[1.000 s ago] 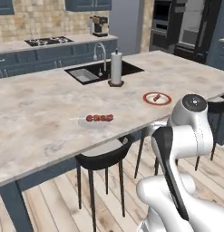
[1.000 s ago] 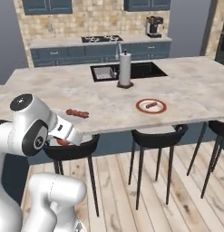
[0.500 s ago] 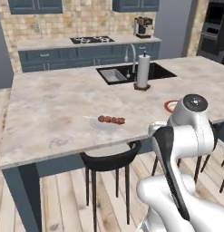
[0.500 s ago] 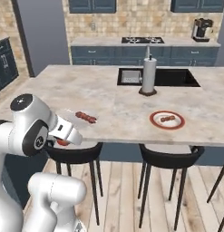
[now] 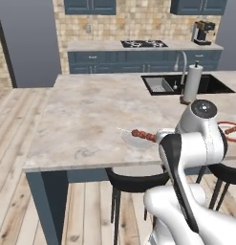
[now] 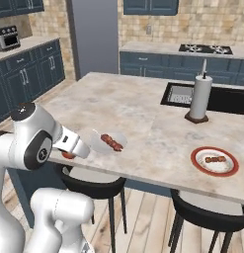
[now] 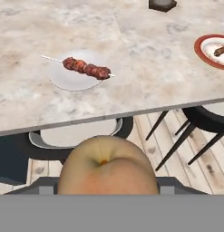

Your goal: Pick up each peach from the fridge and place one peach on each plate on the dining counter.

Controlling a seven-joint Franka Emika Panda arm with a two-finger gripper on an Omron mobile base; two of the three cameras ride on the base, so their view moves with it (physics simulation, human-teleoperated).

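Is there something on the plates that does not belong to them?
No. The pale plate already carries a skewer, and the red-rimmed plate holds brown food too. The gripper holds a peach meant for one.

A smooth orange-yellow peach (image 7: 107, 165) sits low at 6 o'clock in the hand view, off the marbled dining counter (image 7: 131, 59), where a pale plate (image 7: 77, 72) bearing a skewer lies at 11 o'clock and a red-rimmed plate (image 7: 213, 50) at 2 o'clock.
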